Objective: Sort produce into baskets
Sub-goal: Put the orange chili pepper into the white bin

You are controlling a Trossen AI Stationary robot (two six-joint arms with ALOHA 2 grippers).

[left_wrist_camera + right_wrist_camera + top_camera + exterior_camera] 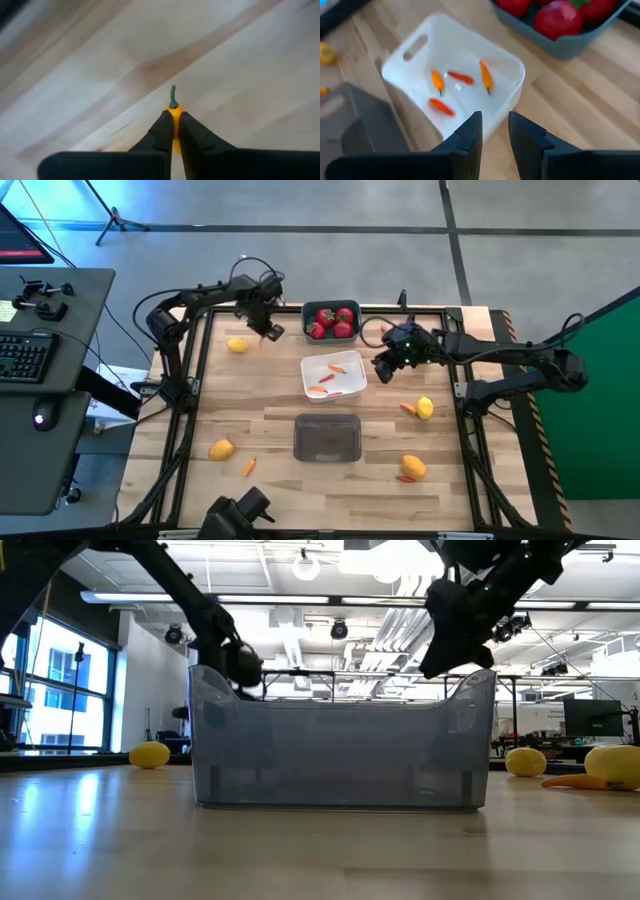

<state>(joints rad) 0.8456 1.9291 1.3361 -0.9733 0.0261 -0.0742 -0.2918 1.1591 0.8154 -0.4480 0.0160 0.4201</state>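
Near the bench's (280,415) far edge, the left pincer (173,131) pinches a chili pepper, which likely next needs carrying to the white basket (354,386).

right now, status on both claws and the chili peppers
Left claw shut on a chili pepper. Right claw empty beside white basket, four chili peppers inside. Nothing in the way.

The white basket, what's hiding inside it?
Inside the white basket lie four little chili peppers, orange and red, on its floor. The right pincer covers a bit of the near rim, so anything tucked there can't be seen.
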